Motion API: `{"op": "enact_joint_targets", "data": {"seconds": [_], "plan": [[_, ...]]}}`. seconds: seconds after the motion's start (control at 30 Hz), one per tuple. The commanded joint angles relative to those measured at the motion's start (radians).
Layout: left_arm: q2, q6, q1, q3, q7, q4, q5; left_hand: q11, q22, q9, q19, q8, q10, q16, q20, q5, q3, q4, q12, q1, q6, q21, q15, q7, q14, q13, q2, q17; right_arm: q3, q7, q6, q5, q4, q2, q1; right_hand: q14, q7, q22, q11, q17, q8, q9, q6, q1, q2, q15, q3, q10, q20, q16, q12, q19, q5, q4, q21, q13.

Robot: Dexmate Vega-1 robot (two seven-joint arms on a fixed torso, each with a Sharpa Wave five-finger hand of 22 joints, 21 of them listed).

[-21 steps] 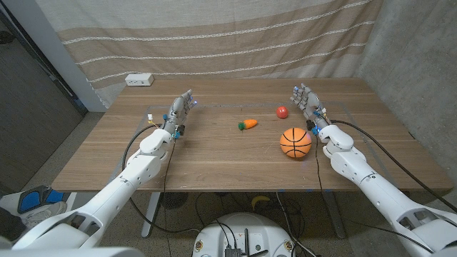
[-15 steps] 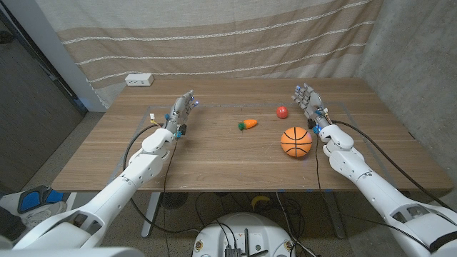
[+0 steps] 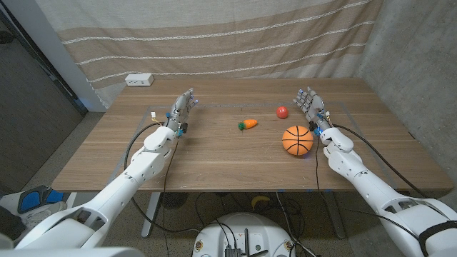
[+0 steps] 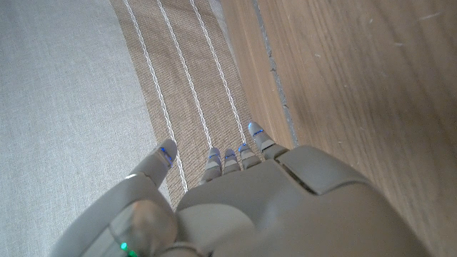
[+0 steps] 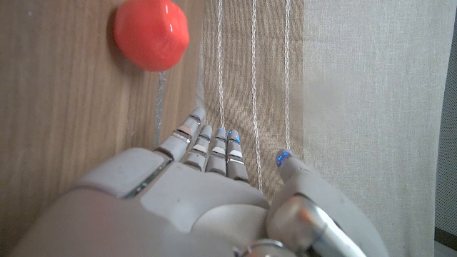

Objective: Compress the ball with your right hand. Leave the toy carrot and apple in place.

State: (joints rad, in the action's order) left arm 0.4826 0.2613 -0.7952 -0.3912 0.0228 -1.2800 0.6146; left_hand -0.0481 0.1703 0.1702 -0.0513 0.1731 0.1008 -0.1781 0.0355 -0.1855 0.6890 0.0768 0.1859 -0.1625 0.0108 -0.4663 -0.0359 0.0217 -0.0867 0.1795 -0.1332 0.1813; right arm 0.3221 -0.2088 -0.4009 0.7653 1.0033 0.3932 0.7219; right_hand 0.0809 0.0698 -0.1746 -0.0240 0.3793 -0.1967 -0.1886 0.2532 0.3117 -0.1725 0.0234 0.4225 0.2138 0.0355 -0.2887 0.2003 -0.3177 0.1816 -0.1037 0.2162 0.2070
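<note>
An orange ball (image 3: pixel 297 140) with black lines, like a small basketball, lies on the right part of the wooden table (image 3: pixel 214 153). My right hand (image 3: pixel 310 106) stands just behind and to the right of it, fingers apart and stretched out, holding nothing. The red toy apple (image 3: pixel 282 111) lies beyond the ball, left of that hand; the apple (image 5: pixel 151 33) also shows past my right hand (image 5: pixel 207 193) in the right wrist view. The toy carrot (image 3: pixel 248 123) lies near the table's middle. My left hand (image 3: pixel 180 111) is on the left side, fingers extended and empty.
A white box (image 3: pixel 139 80) sits at the table's far left edge. A striped beige curtain (image 3: pixel 214 36) hangs behind the table. Cables run along both arms. Bare wood lies between my two hands in front of the carrot.
The ball has shifted slightly to the right. My right hand has moved a little to the right as well. The left hand has stayed put.
</note>
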Motion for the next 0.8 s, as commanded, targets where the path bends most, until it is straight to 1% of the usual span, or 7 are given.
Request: {"op": "enact_joint_targets", "data": {"seconds": [0.03,0.1,0.23,0.33,0.4,0.53,0.8], "plan": [[-0.002,0.014,0.019,-0.002,-0.004,0.024,-0.014,-0.002,0.005,0.004,0.003,0.004,0.006,-0.006,-0.008,-0.007,0.008,-0.001,0.005,0.004,0.002,0.004,-0.018,0.008,-0.007,0.002,-0.044,-0.001,-0.007,0.007,-0.029,-0.013,-0.020,-0.001,-0.009,0.019,0.010,-0.005,-0.011,-0.011,0.000,-0.001,0.006,-0.006,0.024,-0.027,-0.007,0.002,-0.043,0.007,0.007,0.003,-0.003,0.023,-0.002,0.002],[-0.003,0.016,0.023,-0.003,-0.010,0.032,-0.013,-0.003,0.005,0.004,0.006,0.004,0.006,-0.006,-0.010,-0.007,0.009,-0.002,0.006,0.004,0.003,0.004,-0.018,0.008,-0.007,0.002,-0.042,-0.002,-0.008,0.017,-0.032,-0.018,-0.009,0.005,-0.006,0.033,0.012,-0.005,-0.015,-0.017,-0.001,-0.001,0.008,-0.009,0.037,-0.037,-0.014,0.005,-0.062,0.006,0.008,-0.011,-0.005,0.033,0.003,0.001],[-0.007,0.018,0.024,-0.002,-0.008,0.035,-0.012,-0.001,0.005,0.004,0.010,0.005,0.006,-0.005,-0.015,-0.007,0.009,-0.006,0.006,0.004,0.003,0.004,-0.017,0.010,-0.007,0.002,-0.036,-0.004,-0.016,0.054,-0.043,-0.030,0.034,0.018,0.016,0.052,0.010,-0.005,-0.020,-0.023,-0.002,-0.001,0.012,-0.010,0.046,-0.062,-0.019,0.014,-0.082,0.004,0.011,-0.024,-0.006,0.047,0.006,0.001],[-0.006,0.024,0.026,-0.004,-0.012,0.039,-0.016,0.001,0.005,0.004,0.013,0.006,0.005,-0.005,-0.017,-0.007,0.009,-0.009,0.007,0.004,0.001,0.004,-0.017,0.010,-0.006,0.002,-0.034,-0.005,-0.021,0.084,-0.045,-0.042,0.079,0.036,0.039,0.065,0.007,-0.005,-0.025,-0.028,-0.006,-0.001,0.021,-0.004,0.047,-0.061,-0.017,0.029,-0.095,0.003,0.015,-0.025,-0.004,0.060,0.005,0.000],[-0.007,0.024,0.026,-0.003,-0.011,0.039,-0.016,0.001,0.005,0.004,0.018,0.006,0.002,-0.005,-0.020,-0.007,0.009,-0.011,0.008,0.004,0.001,0.003,-0.017,0.011,-0.005,0.002,-0.032,-0.006,-0.025,0.107,-0.045,-0.051,0.110,0.049,0.055,0.070,0.001,-0.005,-0.028,-0.030,-0.009,-0.001,0.029,0.000,0.047,-0.058,-0.016,0.036,-0.096,0.002,0.017,-0.024,-0.002,0.067,0.004,0.000],[-0.010,0.025,0.027,-0.003,-0.012,0.043,-0.013,0.000,0.005,0.004,0.023,0.009,0.000,-0.005,-0.023,-0.007,0.010,-0.015,0.009,0.004,-0.007,0.003,-0.017,0.013,-0.003,0.002,-0.030,-0.007,-0.033,0.144,-0.041,-0.066,0.162,0.073,0.084,0.085,0.001,-0.006,-0.027,-0.034,-0.011,-0.001,0.038,0.013,0.045,-0.058,-0.010,0.046,-0.100,0.000,0.019,-0.026,0.002,0.086,0.004,0.000],[-0.012,0.030,0.031,-0.006,-0.015,0.048,-0.017,0.002,0.006,0.004,0.029,0.010,-0.001,-0.006,-0.027,-0.007,0.011,-0.018,0.010,0.005,-0.011,0.004,-0.017,0.015,0.000,0.002,-0.029,-0.008,-0.043,0.216,-0.053,-0.113,0.240,0.109,0.128,0.088,-0.003,-0.006,-0.026,-0.038,-0.013,-0.001,0.046,0.023,0.045,-0.056,-0.006,0.053,-0.101,0.001,0.020,-0.028,0.006,0.101,0.003,0.000]]}}
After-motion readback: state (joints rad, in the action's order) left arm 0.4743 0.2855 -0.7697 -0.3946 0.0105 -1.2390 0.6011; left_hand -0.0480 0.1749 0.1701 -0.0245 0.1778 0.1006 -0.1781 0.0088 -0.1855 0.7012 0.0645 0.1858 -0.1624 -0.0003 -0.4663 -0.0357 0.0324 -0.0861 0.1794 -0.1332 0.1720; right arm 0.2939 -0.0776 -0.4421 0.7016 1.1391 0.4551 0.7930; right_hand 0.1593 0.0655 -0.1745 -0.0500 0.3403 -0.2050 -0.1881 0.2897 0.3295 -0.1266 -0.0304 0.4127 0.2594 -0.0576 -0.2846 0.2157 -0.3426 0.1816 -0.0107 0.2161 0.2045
